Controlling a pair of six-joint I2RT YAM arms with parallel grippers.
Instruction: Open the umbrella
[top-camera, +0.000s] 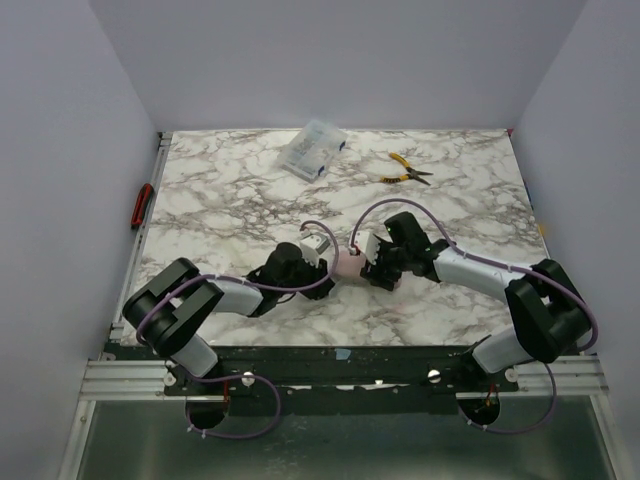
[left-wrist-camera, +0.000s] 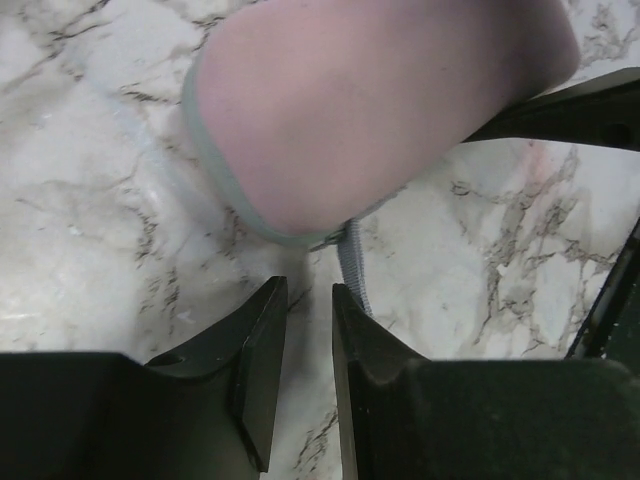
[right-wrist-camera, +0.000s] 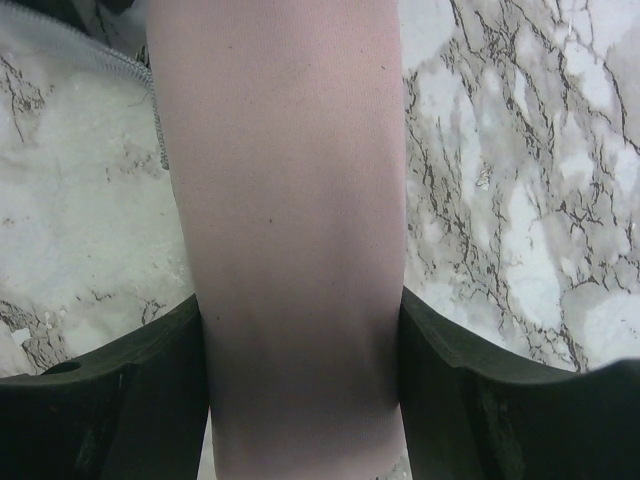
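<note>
Umbrella (right-wrist-camera: 285, 180), smooth pale-lavender fabric roll, tight in right gripper (right-wrist-camera: 300, 300); left gripper (left-wrist-camera: 308, 290) nearly closed, empty, beside thin grey strap (left-wrist-camera: 350, 255)

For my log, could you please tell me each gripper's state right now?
Left gripper: fingers nearly together beside a grey strap; a grip cannot be told.
Right gripper: closed on the umbrella.

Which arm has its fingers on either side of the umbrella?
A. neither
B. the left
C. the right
C: in the right wrist view, the right fingers press against both sides of the umbrella. The left fingers sit almost together just off its end.
</note>
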